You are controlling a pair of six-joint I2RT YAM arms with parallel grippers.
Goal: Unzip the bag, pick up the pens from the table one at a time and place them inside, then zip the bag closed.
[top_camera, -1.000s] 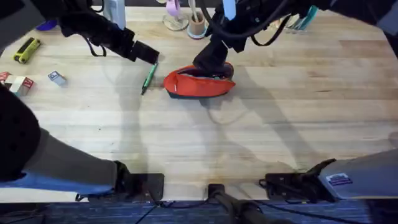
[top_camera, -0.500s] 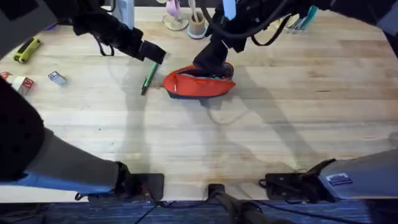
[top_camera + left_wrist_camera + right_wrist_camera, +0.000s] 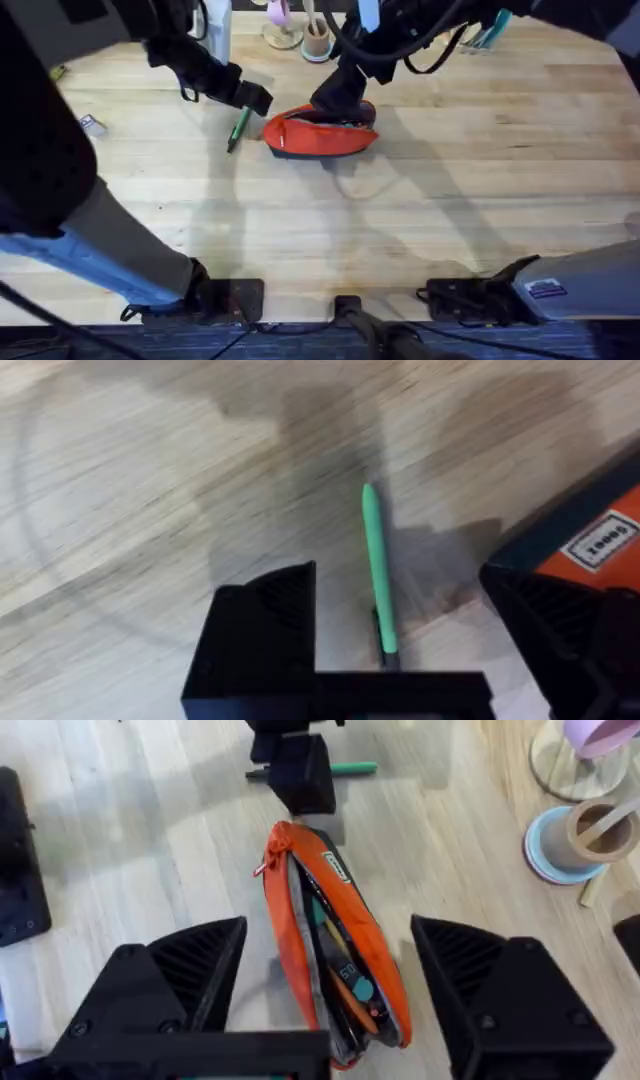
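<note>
Bag (image 3: pixel 321 135) lies on tabletop (image 3: pixel 450 190), zipper open, items visible inside in right wrist view (image 3: pixel 335 960). Green pen (image 3: pixel 239 128) lies flat on tabletop just left of bag, apart from it; also seen in left wrist view (image 3: pixel 378 575). Left tool (image 3: pixel 250 98) hovers over pen's far end, fingers spread, nothing gripped. Right tool (image 3: pixel 342 95) sits above bag, fingers (image 3: pixel 180 985) wide apart either side of it, holding nothing. Wooden cup (image 3: pixel 317 42) stands behind bag.
</note>
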